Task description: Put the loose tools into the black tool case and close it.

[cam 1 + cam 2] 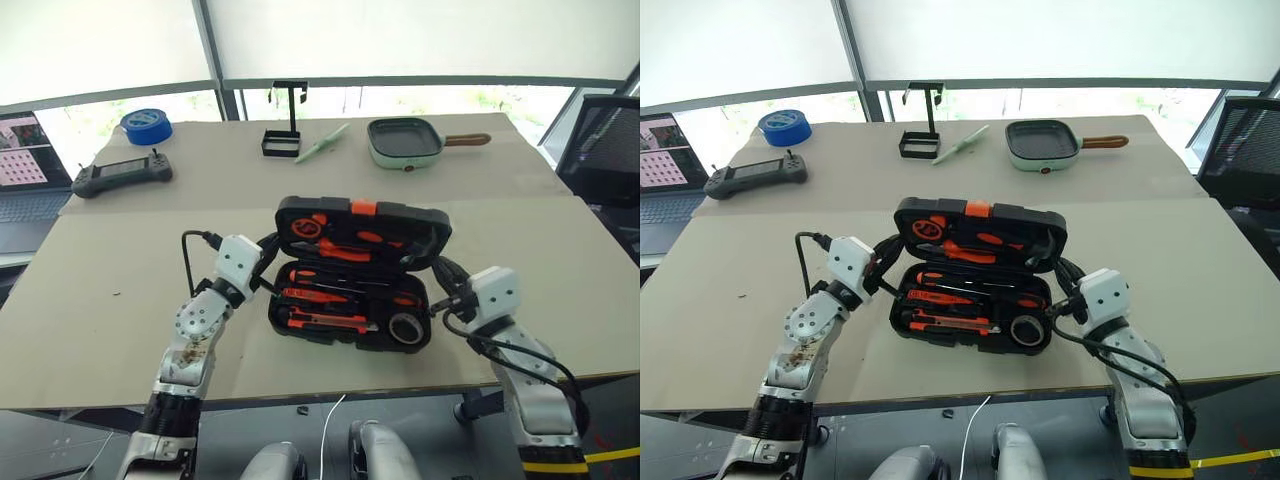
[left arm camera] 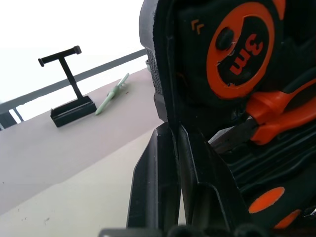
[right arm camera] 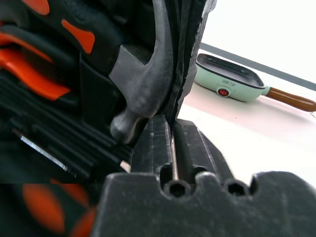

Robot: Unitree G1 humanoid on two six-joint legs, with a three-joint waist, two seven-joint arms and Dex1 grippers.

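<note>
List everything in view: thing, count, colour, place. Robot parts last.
Tool case: one, black with an orange latch, open at the table's near middle, lid raised at the far side.
Tools: several, orange and black, seated in the case slots.
Tape roll: one, dark, round, near right corner of the case.
Hammer: one, grey head, in the lid.
Pan: one, pale green with a brown handle, far right.
Stand: one, black, T-shaped, far middle.
Green stick: one, pale green, beside the stand.
Blue tape: one roll, far left.
Controller: one, black, far left.
Laptop: one, left of the table.
Chair: one, black, right.
Left claw: at the lid's left edge.
Right claw: at the lid's right edge.
</note>
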